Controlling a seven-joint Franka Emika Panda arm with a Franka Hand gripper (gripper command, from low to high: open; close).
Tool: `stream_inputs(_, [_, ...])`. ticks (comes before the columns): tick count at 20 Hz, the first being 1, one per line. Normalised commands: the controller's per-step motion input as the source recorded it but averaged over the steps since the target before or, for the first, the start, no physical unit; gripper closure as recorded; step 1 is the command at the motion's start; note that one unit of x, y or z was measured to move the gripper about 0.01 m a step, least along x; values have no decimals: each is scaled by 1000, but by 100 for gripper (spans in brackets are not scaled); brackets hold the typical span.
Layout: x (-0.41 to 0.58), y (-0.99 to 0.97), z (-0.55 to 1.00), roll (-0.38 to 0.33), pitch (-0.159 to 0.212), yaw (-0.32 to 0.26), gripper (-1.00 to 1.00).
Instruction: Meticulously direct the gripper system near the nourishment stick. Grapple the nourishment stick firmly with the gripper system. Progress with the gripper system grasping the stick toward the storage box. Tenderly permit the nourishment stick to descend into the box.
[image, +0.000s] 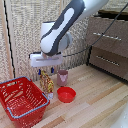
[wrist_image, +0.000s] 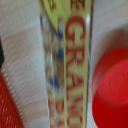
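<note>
The yellow-orange snack packet (image: 47, 83) with red-brown print stands upright on the wooden table, between the red wire basket (image: 20, 100) and the pink cup (image: 62, 77). My gripper (image: 45, 72) hangs straight above it, white head down. Its blue-tipped fingers (image: 39, 73) stand apart on either side of the packet's top. The wrist view shows the packet (wrist_image: 65, 65) very close and blurred, filling the middle of the picture; the fingers do not show there. The basket's mesh (wrist_image: 7, 102) shows at one edge of the wrist view.
A small red bowl (image: 66, 94) sits on the table just to the exterior view's right of the packet; it also shows in the wrist view (wrist_image: 111, 90). A wooden drawer cabinet (image: 109, 42) stands at the exterior view's right. A slatted wall is behind.
</note>
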Motion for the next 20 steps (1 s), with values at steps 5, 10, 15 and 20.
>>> stream_inputs(5, [311, 101, -225, -81, 69, 122, -100])
stream_inputs(10, [23, 165, -107, -67, 59, 38, 100])
stream_inputs(15, [1, 23, -18, -16, 4, 0, 100])
stream_inputs(20, [91, 1, 9, -2, 4, 32, 100])
